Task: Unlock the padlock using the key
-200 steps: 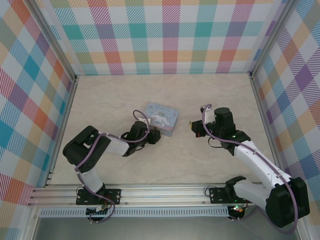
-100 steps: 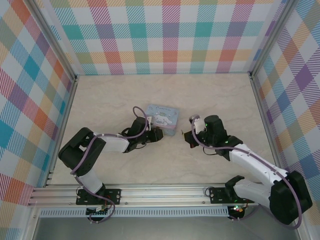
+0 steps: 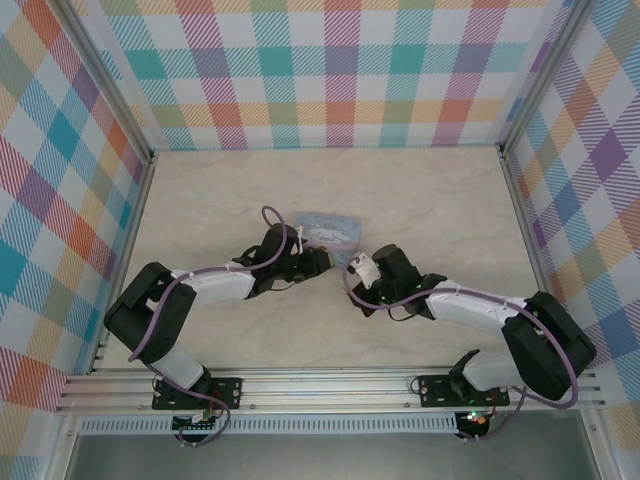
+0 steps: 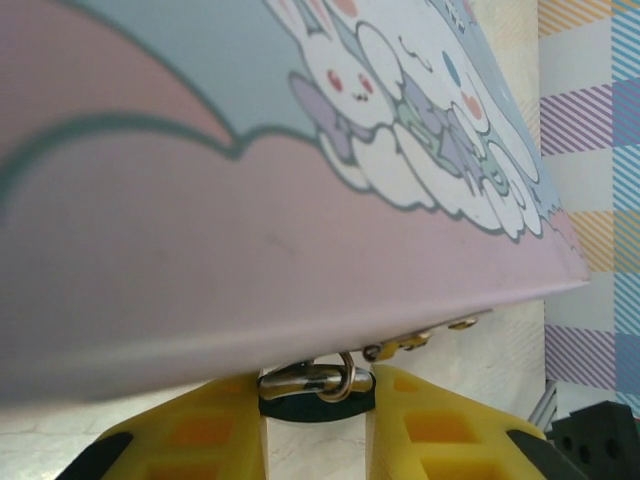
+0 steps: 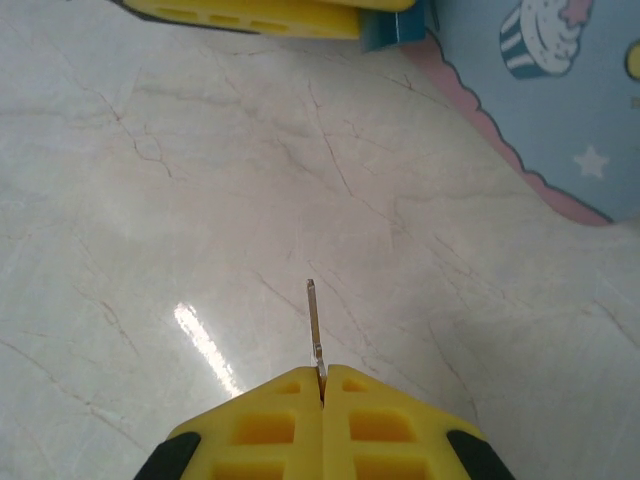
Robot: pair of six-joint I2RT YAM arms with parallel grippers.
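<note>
Right wrist shows key (image 5: 314,325) pinched in right hand (image 5: 322,380), short of padlock (image 5: 396,28).

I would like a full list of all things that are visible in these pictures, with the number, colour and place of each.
padlock: 1, blue body, silvery shackle, at the tin's edge between the left jaws
key: 1, thin grey metal, sticking out of the right jaws above the table, apart from the padlock
tin: 1, pale blue and pink with cartoon print, middle of the table
table: 1, pale marbled, under everything
walls: 3, many-coloured plaid, at left, back and right
rail: 1, silvery, along the near edge
left gripper: 1, yellow jaws closed on the padlock
right gripper: 1, yellow jaws closed on the key
</note>
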